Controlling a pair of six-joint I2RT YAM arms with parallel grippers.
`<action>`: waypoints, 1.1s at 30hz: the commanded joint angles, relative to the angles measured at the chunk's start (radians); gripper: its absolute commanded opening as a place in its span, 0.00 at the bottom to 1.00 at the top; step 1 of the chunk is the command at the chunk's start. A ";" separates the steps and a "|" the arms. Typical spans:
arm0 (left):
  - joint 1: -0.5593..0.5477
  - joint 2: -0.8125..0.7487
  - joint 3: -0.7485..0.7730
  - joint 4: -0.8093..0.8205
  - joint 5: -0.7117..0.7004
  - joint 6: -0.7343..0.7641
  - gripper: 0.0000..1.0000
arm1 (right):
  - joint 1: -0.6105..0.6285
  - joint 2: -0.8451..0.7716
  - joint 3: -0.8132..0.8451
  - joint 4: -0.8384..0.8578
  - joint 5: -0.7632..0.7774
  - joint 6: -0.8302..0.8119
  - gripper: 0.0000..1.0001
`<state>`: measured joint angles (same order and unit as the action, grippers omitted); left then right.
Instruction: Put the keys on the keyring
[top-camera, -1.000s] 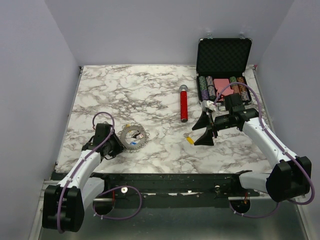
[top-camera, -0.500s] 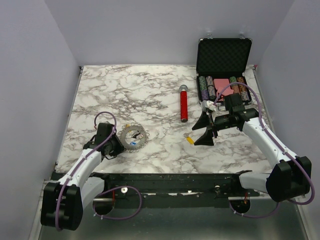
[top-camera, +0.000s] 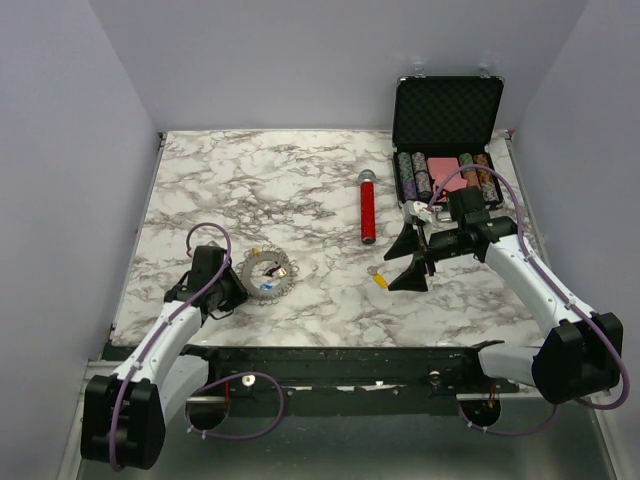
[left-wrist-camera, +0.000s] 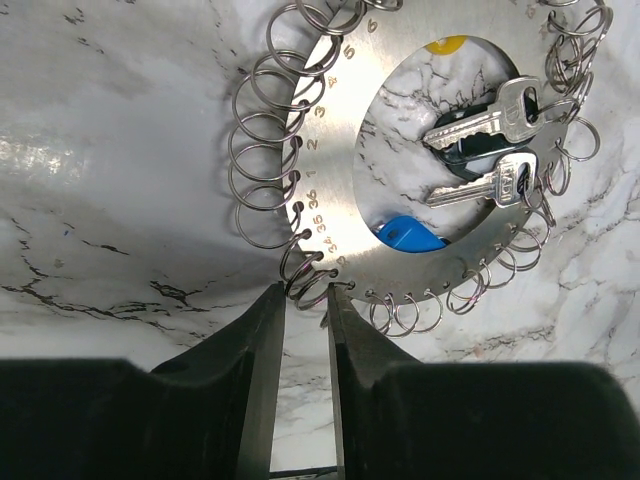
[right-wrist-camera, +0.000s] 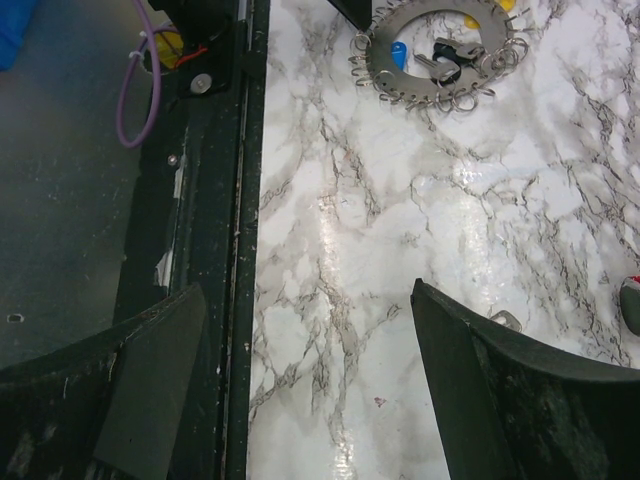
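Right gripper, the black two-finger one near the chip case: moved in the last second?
No. The black right gripper sits at the same offset from the red cylinder with silver cap, yellow-headed key just off its near finger as before.

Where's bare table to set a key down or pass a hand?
Widest bare table: the far-left stretch, bordered by back wall, left edge and red cylinder. Also the strip between keyring and the loose yellow key. Crowded: far-right corner with chip case and right arm; near-left, where the left jaws sit at the keyring's rim.
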<state>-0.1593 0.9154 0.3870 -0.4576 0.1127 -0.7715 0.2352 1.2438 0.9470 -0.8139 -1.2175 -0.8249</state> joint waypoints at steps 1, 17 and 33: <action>-0.003 -0.026 0.018 -0.012 -0.028 -0.009 0.32 | 0.000 0.008 0.010 -0.027 -0.028 -0.019 0.92; 0.000 0.031 0.021 0.010 -0.053 -0.017 0.29 | 0.000 0.008 0.012 -0.034 -0.030 -0.029 0.92; 0.012 0.031 0.023 0.043 -0.021 -0.031 0.13 | -0.002 0.009 0.013 -0.041 -0.030 -0.036 0.92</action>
<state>-0.1562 0.9558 0.3969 -0.4374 0.0868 -0.7902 0.2352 1.2457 0.9470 -0.8330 -1.2179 -0.8398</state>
